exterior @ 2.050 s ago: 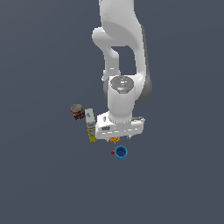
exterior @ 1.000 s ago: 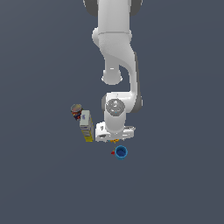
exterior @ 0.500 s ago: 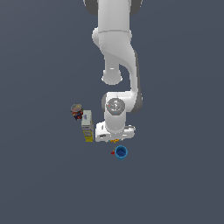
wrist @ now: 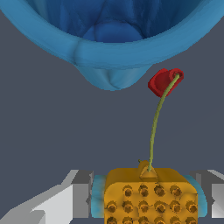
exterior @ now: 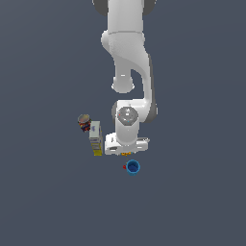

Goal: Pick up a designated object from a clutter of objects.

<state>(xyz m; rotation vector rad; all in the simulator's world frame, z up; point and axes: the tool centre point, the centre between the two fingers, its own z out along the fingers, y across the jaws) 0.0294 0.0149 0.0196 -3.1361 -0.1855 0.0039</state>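
Arm: reaches straight down over the clutter, wrist low.
Gripper (wrist: pixel 148 203): fingers pressed against both sides of the orange lump (wrist: pixel 149 197).
Blue cup (exterior: pixel 133 167): just beside the lump.

A flat, dark slate-grey floor (exterior: pixel 43 202) fills the exterior view edge to edge (no walls, furniture or windows in frame). Lighting is even and soft, with barely any shadows.

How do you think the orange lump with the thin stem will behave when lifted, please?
The lump looks blocky and studded, so it probably grips firmly without rolling. Its thin curved stem with the red tip may be whippy and could brush the blue cup nearby.
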